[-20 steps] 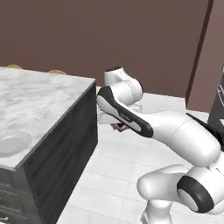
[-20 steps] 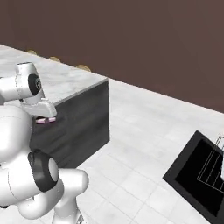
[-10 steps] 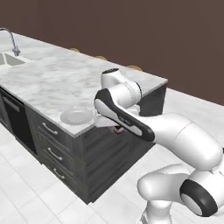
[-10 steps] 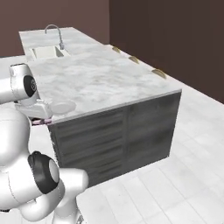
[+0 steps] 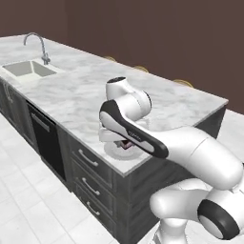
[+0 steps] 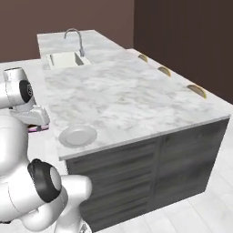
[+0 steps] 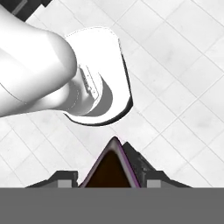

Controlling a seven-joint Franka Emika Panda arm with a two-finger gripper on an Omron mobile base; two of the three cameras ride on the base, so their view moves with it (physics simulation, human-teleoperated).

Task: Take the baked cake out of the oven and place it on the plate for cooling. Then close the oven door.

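Reddish-brown, wedge-shaped: the cake (image 7: 112, 168), which we record between the two dark finger tips of the gripper (image 7: 113, 177), jaws partly closed on its sides. From the hand view it hangs over pale floor tile, not over any counter. We judge it is carried low and close to the robot's body so the small chunk stays pinched while the base comes up to the island.

Item two: the plate (image 6: 78, 135), round, flat, pale grey-white, lying near the front edge of the marble-patterned counter (image 6: 127, 98), well within reach. In the right base view the gripper (image 6: 37, 128) sits just beside the counter's edge, near the plate but not above it.

Further fittings: an inset sink (image 6: 66, 58) with a curved metal faucet (image 6: 74, 38); dark wood-grain drawers (image 5: 88, 183) with bar handles below.

Placement not yet done, in our judgement.
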